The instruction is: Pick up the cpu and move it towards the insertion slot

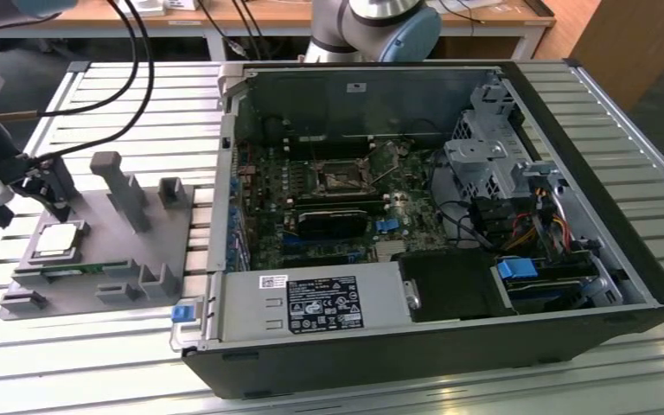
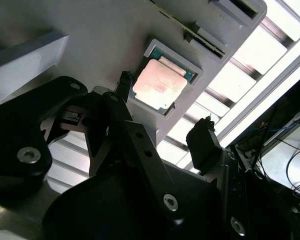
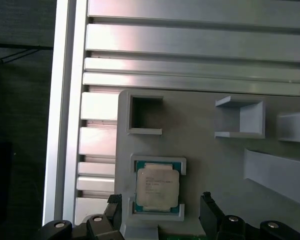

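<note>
The cpu lies flat in a square recess of the grey plastic fixture, at the exterior view's left. It shows as a silvery square with a green rim in both wrist views. My gripper hangs just above it, open, with one dark fingertip on each side of the chip and apart from it. The gripper holds nothing. The insertion slot, a dark square socket with a metal frame, sits on the motherboard inside the open computer case.
The fixture has upright posts and a green memory stick along its near edge. The open black computer case takes up the middle and right of the slatted aluminium table. Black cables hang at the back left.
</note>
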Robot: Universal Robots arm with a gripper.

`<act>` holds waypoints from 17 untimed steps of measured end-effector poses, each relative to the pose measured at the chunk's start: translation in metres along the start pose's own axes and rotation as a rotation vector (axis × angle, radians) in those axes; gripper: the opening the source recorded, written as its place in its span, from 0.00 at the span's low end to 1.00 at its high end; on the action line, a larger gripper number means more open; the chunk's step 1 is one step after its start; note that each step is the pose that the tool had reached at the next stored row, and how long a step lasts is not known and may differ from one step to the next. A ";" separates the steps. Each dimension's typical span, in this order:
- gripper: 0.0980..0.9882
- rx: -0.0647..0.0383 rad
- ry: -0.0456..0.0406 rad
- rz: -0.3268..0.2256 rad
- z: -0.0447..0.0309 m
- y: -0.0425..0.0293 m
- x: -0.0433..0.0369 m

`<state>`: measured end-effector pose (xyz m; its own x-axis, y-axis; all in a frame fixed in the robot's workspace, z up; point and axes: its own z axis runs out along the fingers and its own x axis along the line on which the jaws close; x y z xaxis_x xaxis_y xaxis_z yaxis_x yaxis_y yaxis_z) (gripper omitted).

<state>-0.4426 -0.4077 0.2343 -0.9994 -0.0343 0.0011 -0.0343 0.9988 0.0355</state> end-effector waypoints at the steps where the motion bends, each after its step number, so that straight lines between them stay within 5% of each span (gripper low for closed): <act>1: 0.70 0.000 0.0000 0.000 0.0007 0.0000 0.0000; 17: 0.70 0.000 0.0000 0.000 0.0162 -0.0017 -0.0002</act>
<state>-0.4424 -0.4088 0.2181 -0.9994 -0.0344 0.0012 -0.0343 0.9988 0.0355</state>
